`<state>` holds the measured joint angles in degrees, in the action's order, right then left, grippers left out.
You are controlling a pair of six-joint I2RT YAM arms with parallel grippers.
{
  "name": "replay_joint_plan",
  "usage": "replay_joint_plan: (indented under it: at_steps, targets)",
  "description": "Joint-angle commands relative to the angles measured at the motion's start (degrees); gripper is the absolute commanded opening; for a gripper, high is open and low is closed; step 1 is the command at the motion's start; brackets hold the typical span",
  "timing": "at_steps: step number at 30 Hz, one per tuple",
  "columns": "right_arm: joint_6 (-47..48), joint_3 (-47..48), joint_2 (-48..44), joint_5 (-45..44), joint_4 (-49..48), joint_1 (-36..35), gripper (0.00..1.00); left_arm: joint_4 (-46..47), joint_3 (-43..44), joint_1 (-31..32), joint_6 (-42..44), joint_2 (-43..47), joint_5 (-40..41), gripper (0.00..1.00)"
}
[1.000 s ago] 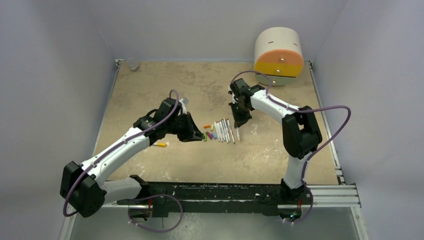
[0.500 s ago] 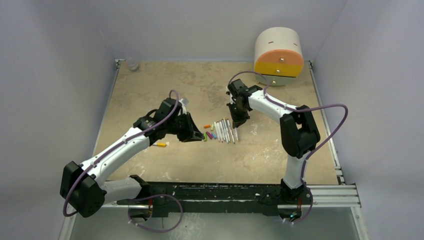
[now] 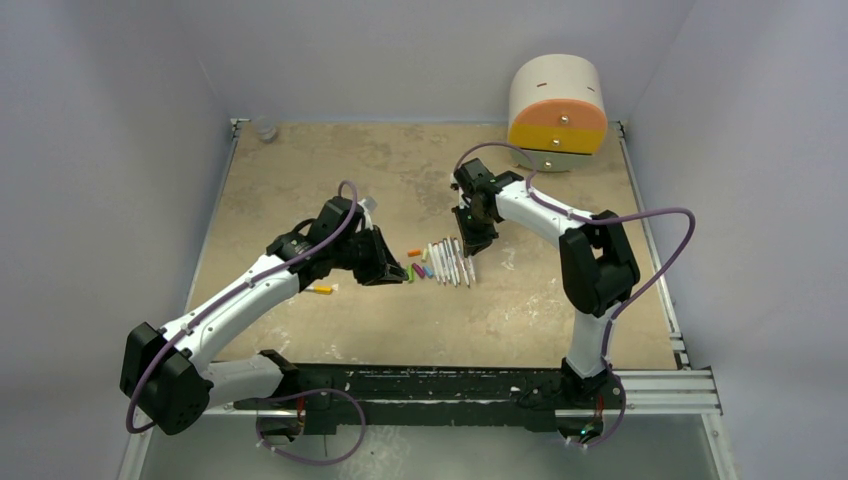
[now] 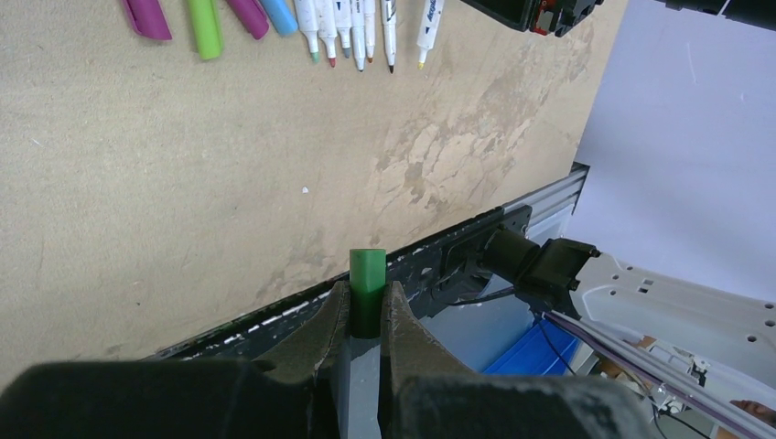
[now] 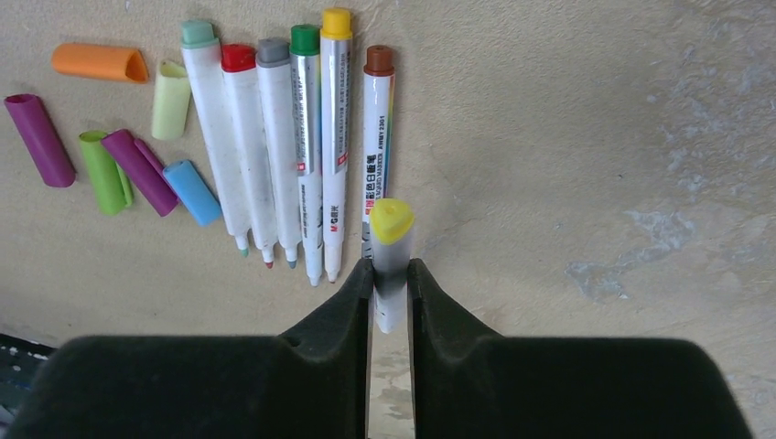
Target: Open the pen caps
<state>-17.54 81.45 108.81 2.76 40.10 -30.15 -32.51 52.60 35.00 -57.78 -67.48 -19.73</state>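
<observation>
Note green cap [image 4: 369,293] clamped in left jaws at lower centre, and yellow-ended pen [image 5: 391,256] pinched in narrow right jaws, just right of the uncapped pens [image 5: 274,155] on the table [image 5: 595,137]. Guard against a high release: likely to bounce, roll and scatter the row.

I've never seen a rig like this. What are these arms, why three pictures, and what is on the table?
These are two robot arms bolted to a table. The wide picture looks down from above. The other two come from a camera on each wrist, looking out past that arm's tip. On the table lie a row of white pens with bare tips and loose coloured caps beside them. A round cream-and-orange drawer unit stands at the far right corner. The left tool pinches a green cap; the right tool pinches a pen with a yellow end.
</observation>
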Motion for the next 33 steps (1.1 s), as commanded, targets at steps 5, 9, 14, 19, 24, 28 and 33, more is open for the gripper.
replay_joint_plan:
  at_steps: [5,9,14,19,24,28,33]
  targets:
    - [-0.23,2.39,-1.01,1.83,0.33,-0.52,0.26,0.41,0.43,0.06,1.45,0.20,-0.36,0.00]
    - [-0.24,2.72,-1.62,2.22,0.55,-0.52,0.31,0.43,0.58,0.06,1.57,-0.39,-0.39,0.00]
    - [-0.26,3.98,-2.41,2.59,1.22,-0.52,0.33,0.41,0.77,0.06,1.75,-0.92,-0.14,0.00]
    - [-0.14,5.15,-3.59,4.34,3.33,-0.50,0.35,0.30,1.20,0.06,1.84,-1.95,0.18,0.00]
    - [-2.61,5.72,-6.52,-2.37,4.02,3.31,0.43,-1.07,3.09,0.02,2.46,-3.75,0.56,0.00]
    - [-0.62,5.01,-6.95,-4.15,3.37,13.73,0.46,-1.91,4.42,0.06,3.23,-5.38,0.47,0.00]
    - [0.51,4.56,-5.72,-3.79,2.76,18.71,0.52,-3.29,6.35,0.02,5.19,-7.37,0.43,0.00]
